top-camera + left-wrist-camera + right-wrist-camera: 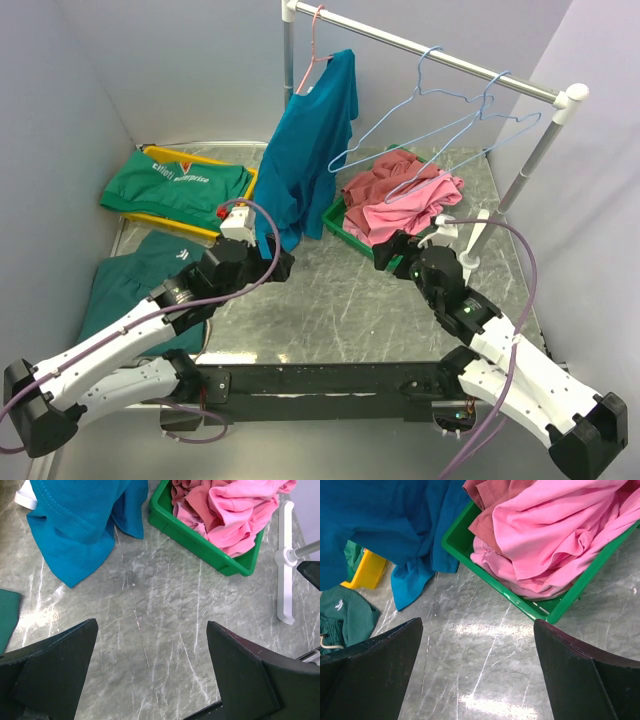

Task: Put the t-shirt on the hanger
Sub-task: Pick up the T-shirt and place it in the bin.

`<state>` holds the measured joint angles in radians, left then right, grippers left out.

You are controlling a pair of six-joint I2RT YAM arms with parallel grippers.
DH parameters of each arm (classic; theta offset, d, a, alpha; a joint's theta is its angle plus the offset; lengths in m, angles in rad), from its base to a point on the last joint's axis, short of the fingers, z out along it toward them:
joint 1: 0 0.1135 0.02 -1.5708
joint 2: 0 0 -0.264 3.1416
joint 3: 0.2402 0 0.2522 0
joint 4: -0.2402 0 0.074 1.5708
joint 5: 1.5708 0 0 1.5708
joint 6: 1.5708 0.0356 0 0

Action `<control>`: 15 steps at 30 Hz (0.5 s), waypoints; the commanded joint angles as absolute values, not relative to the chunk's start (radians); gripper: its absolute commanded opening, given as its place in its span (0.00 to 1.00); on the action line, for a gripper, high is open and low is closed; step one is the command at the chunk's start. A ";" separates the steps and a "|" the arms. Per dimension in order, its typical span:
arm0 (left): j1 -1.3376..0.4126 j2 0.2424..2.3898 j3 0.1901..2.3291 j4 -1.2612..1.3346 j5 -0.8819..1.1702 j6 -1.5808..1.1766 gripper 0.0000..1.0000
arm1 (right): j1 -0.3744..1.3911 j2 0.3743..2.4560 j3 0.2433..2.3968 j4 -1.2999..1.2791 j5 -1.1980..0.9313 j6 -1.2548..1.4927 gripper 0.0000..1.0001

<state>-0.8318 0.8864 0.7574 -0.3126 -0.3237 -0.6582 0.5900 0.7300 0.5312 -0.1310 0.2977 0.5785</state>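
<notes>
We found the t-shirt (405, 215) crumpled in the green bin (337, 222) on the right half of the table (340, 300), lying partly over a darker rose-red garment (385, 180) in the same bin. In the right wrist view the t-shirt (560, 535) bulged over the bin rim (540, 610). In the left wrist view it (245, 510) filled the near end of the bin (200, 542).

The hanger (420, 88) hung by its hook from the metal rail (440, 58) above the bin, beside at least one more light-blue wire hanger of the same kind. We could not separate their overlapping wires with certainty. No cloth was on them.

Further left on the rail, a pink hanger (315, 45) carried a teal-blue shirt (305, 160), whose hem reached down near the table.

The right gripper (388, 252) hovered just short of the bin's near wall. Its jaws (477, 625) stood wide apart and held nothing. The left gripper (275, 262) sat close to the teal-blue shirt's hem. Its jaws (152, 627) were likewise spread wide over bare table, with nothing between them.

At the far left, a folded green garment (175, 185) lay on a yellow tray (190, 222). A darker green garment (130, 280) lay on the table nearer the left arm.
</notes>
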 commanded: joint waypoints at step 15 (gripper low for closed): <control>-0.834 0.838 0.790 -0.308 -0.340 -0.637 0.96 | 0.551 0.862 0.606 -0.069 0.311 0.554 1.00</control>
